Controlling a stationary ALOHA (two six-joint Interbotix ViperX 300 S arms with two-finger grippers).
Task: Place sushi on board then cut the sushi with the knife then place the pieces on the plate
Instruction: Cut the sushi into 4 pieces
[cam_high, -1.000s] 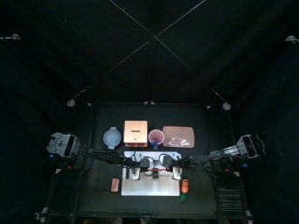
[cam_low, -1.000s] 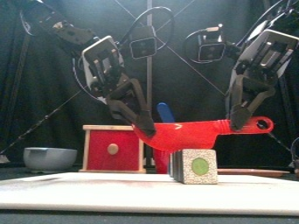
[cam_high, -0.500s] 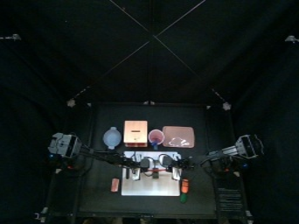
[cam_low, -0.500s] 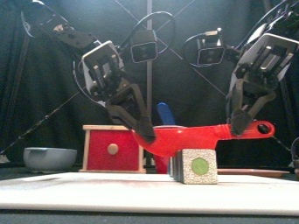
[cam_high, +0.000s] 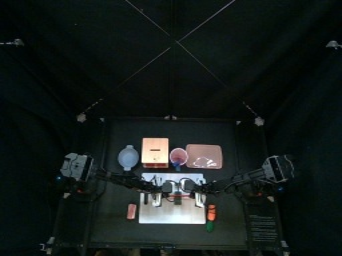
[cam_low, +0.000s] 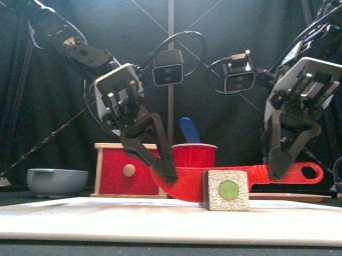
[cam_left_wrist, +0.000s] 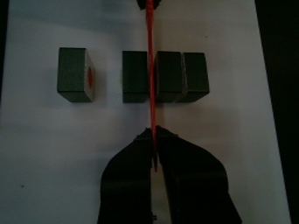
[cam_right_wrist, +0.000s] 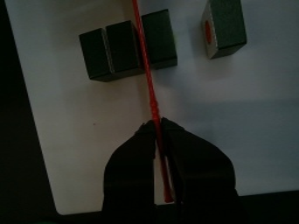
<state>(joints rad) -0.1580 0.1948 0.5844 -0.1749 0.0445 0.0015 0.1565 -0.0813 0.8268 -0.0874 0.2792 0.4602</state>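
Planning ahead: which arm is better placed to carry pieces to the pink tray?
Probably right: the pink tray lies back-right, nearer that arm. Left gripper and right gripper both hold the red knife.

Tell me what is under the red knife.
The white board; the knife is down between two of the sushi blocks. Whether its edge touches the board is hidden.

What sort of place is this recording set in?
Probably a robot test booth staged as a toy kitchen, not a real one: black curtains surround it, and the left gripper and right gripper both clamp one red toy knife, pushed down between dark green toy sushi blocks on a white cutting board.
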